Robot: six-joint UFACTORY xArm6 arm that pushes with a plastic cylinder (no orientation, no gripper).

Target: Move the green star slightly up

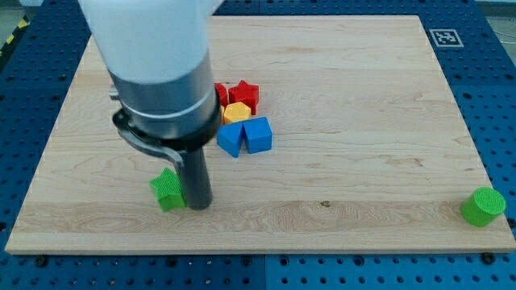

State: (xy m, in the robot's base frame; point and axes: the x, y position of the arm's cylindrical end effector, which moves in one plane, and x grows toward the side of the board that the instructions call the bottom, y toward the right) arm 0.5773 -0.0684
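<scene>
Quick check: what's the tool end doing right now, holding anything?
No gripper: my tip holds nothing; it rests on the board just to the view's right of the green star, apparently touching it.

White arm, grey collar, dark rod (straight)

pale wooden board on blue perforated table; fiducial marker at view's top right.

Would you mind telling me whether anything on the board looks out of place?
Only the green cylinder: it sits alone at the board's bottom-right corner, partly over the edge. My tip rests just right of the green star.
</scene>
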